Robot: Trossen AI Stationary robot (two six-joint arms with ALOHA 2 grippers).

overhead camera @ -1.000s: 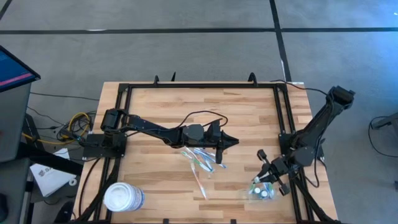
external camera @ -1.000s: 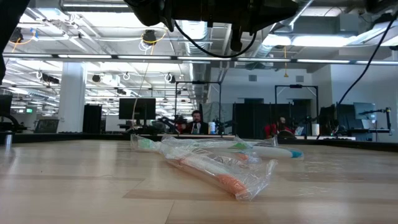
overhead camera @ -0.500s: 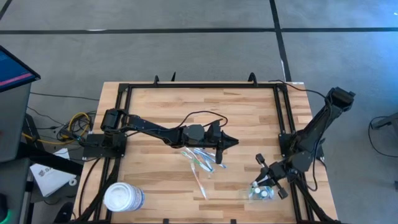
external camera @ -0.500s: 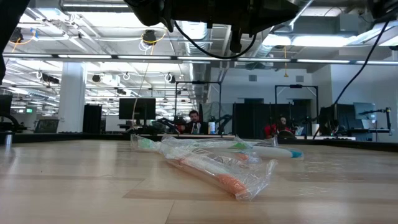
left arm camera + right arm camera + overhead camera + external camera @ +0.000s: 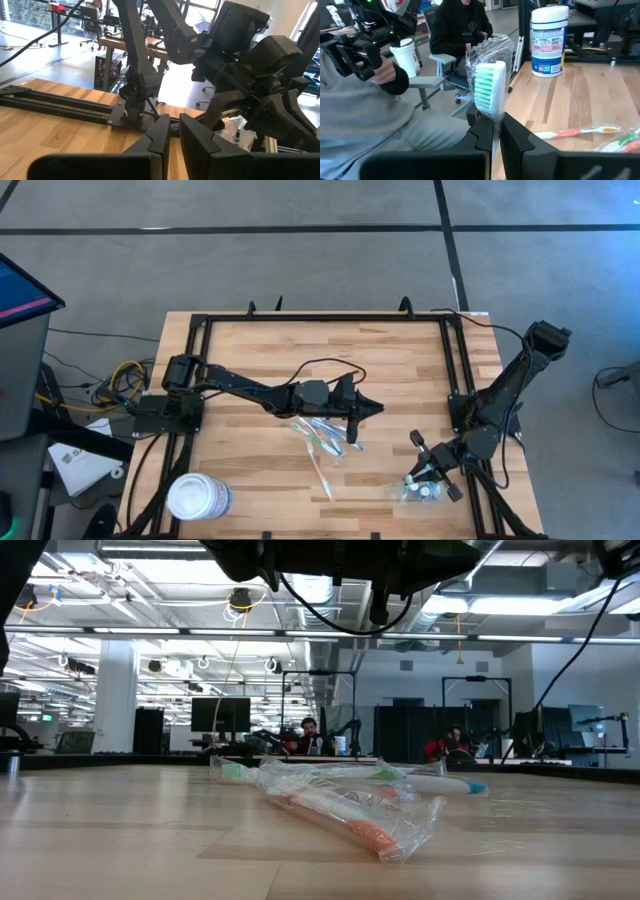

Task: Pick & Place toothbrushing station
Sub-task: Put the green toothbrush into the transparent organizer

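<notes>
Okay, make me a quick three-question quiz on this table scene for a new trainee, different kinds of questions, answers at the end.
1. True or false: the white tub stands right next to the clear holder.
2. What lies just by the left gripper? A) wrapped toothbrushes B) a sponge C) a coffee mug
3. Which gripper is at the clear holder?

Key:
1. False. The tub is at the opposite front corner.
2. A
3. The right gripper.
</notes>
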